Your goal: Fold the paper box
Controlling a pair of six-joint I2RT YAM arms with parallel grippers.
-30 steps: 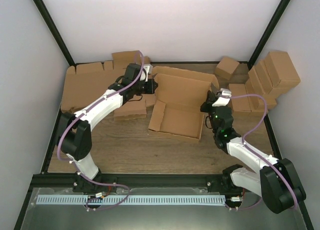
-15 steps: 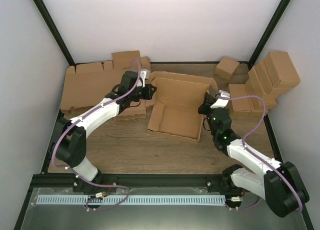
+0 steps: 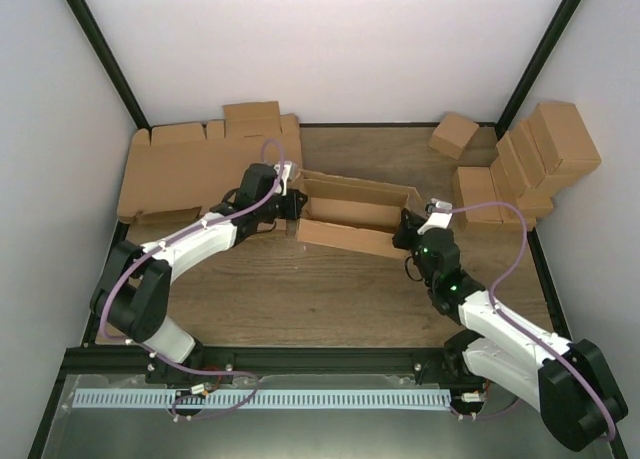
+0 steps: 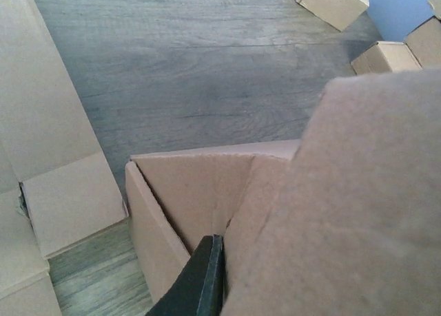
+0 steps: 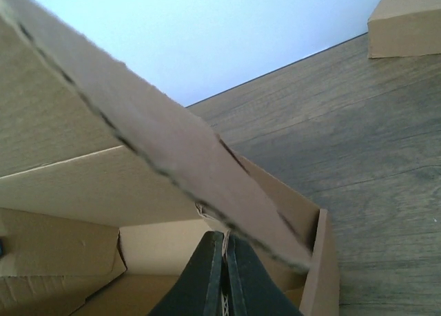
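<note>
The paper box [image 3: 350, 215] is a brown cardboard mailer in the middle of the table, its lid panel nearly upright behind the shallow tray. My left gripper [image 3: 291, 201] is shut on the box's left end. In the left wrist view only one black finger [image 4: 205, 278] shows, pressed against a cardboard flap [image 4: 344, 213] that hides the other. My right gripper [image 3: 408, 229] is shut on the right end. The right wrist view shows both fingers of that gripper [image 5: 225, 235] pinching a corrugated edge of the box [image 5: 103, 185], with the lid slanting above.
A pile of flat cardboard blanks [image 3: 190, 164] lies at the back left, also close beside the box in the left wrist view [image 4: 48, 144]. Ready-made brown boxes [image 3: 530, 159] cluster at the back right, one small box [image 3: 454, 135] apart from them. Wood tabletop [image 3: 300, 289] lies in front.
Both grippers drew toward the near edge while holding the box ends. The lid panel came up nearly upright, so the box looks much narrower from above.
</note>
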